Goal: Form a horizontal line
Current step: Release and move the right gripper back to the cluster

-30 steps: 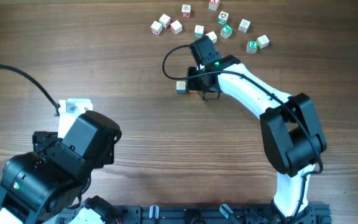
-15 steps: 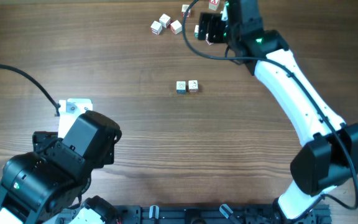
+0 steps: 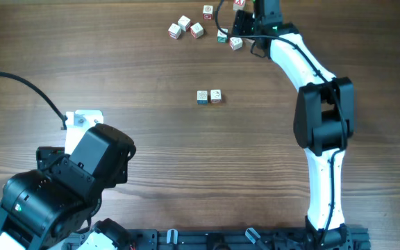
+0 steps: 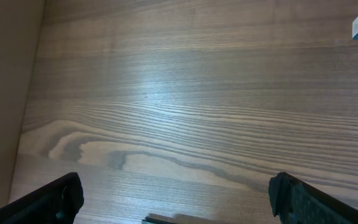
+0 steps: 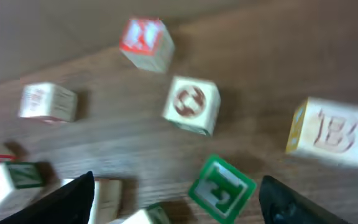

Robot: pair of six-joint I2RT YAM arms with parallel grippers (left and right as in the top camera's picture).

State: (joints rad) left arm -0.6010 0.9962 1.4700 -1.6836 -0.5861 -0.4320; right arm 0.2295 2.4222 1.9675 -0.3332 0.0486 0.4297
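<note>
While the right tool [image 5: 178, 199] hangs fingers apart over scattered pale wooden letter cubes [image 3: 197, 30] at the overhead frame's top, the horizontal line [image 3: 209, 96], two pale cubes side by side, sits mid-frame; left tool [image 4: 178, 199] likewise apart.

table [image 4: 166, 93] smooth grained wood; cube row [image 3: 203, 97] matt wood

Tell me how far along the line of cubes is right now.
Done: a blue-printed cube and a red-printed cube sit side by side in a row. In hand: nothing yet; the right end effector hangs open over the scattered cubes, a green-faced cube below it. Left to do: grasp a third cube and set it beside the pair. The left end effector is open, holding nothing.
</note>
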